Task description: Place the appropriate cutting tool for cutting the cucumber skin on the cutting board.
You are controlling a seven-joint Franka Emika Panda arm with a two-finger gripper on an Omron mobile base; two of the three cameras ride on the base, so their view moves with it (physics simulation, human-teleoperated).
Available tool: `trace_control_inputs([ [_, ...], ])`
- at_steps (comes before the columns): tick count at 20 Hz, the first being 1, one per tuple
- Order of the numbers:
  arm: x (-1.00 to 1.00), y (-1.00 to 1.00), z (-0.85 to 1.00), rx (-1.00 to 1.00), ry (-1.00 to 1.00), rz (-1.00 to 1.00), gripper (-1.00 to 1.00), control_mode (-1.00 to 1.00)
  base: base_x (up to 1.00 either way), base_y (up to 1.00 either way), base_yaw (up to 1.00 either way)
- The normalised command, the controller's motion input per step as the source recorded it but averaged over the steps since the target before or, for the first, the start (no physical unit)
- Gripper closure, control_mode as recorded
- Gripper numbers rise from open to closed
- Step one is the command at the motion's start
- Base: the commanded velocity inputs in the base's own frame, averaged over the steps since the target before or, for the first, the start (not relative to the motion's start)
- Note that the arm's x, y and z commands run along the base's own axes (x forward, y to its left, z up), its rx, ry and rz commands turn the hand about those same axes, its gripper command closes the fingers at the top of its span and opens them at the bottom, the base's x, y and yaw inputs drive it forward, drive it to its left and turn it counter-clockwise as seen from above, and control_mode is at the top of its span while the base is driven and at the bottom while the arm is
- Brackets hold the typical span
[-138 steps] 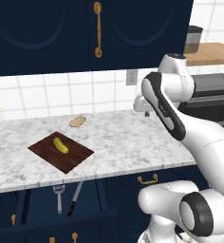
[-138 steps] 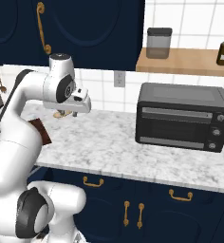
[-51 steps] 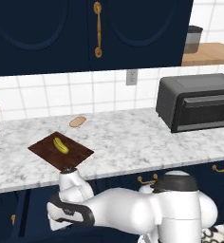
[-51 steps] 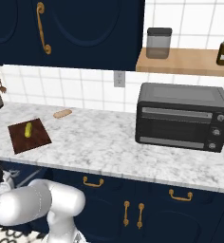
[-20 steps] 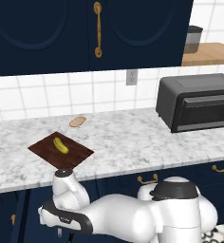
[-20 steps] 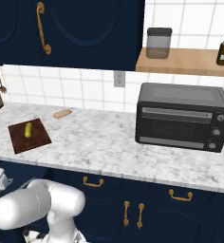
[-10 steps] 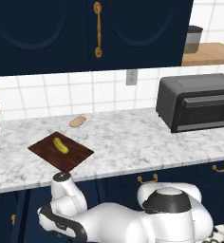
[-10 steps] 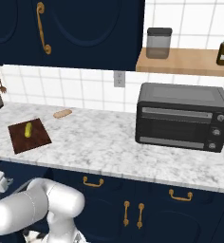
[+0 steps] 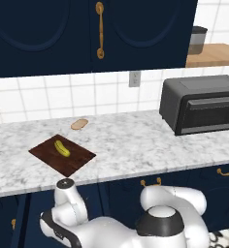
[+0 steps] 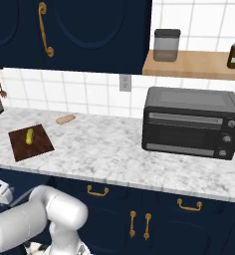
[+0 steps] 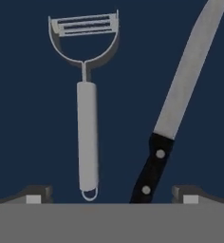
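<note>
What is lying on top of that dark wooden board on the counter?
A single small yellow-green cucumber lies on the cutting board, near its middle. Whatever part of the board sits directly beneath the cucumber is covered. A tan bread slice rests on the counter behind the board, apart.

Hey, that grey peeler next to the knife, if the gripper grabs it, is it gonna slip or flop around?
The peeler looks like rigid metal, so it probably won't flop. Its smooth round handle may slip or twist between the fingers. The wide forked head likely makes it top-heavy, and the knife lies close beside it, so a nudge could knock that.
</note>
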Motion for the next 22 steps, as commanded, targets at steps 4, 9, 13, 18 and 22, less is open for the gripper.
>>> trace_control_inputs([
  [4,0.34,0.09,-0.39,0.0,0.0,-0.03,-1.0,-1.0,0.0,0.0,0.0],
  [9,0.31,0.09,-0.33,0.0,0.0,-0.02,-1.0,-1.0,0.0,0.0,0.0],
  [13,0.06,0.18,-0.23,0.0,0.0,-0.02,-1.0,-1.0,0.0,0.0,0.0],
  [18,0.0,0.14,-0.27,0.0,0.0,-0.02,-1.0,-1.0,0.0,0.0,0.0],
  [22,-0.02,0.0,-0.46,0.0,0.0,-0.02,1.0,-1.0,0.0,0.0,0.0],
])
